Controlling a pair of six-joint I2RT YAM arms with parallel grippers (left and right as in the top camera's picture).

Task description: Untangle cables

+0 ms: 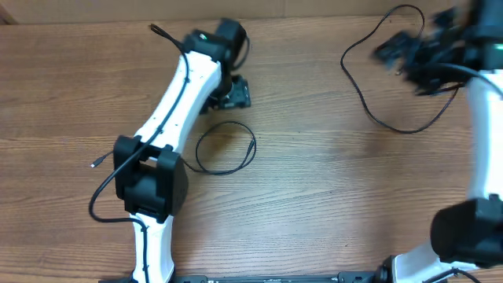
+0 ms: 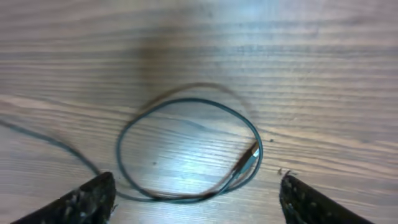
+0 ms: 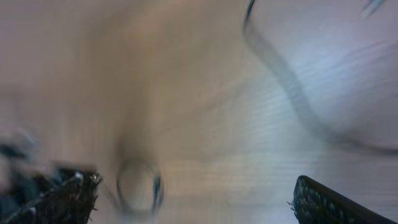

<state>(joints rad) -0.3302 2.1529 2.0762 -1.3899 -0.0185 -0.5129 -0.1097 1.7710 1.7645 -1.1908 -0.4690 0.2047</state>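
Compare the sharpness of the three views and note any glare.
Overhead: crisp on the left, but the right hand at top right is motion-smeared. Left wrist: the looped cable is fairly sharp, with pale glare on the table inside the loop. Right wrist: almost wholly blurred; the other cable is only a grey streak.

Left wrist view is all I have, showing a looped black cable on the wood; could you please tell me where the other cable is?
Observer: The second cable lies on the right side of the table, well apart from your looped cable.
Operator: Thank you. Is the right gripper near it?
Observer: Yes, the right gripper is over that cable's far part, blurred with motion, jaws open.
Operator: What shape is that cable in?
Observer: A wide open curve bulging toward the table's middle, with both ends running into the blur around the gripper.
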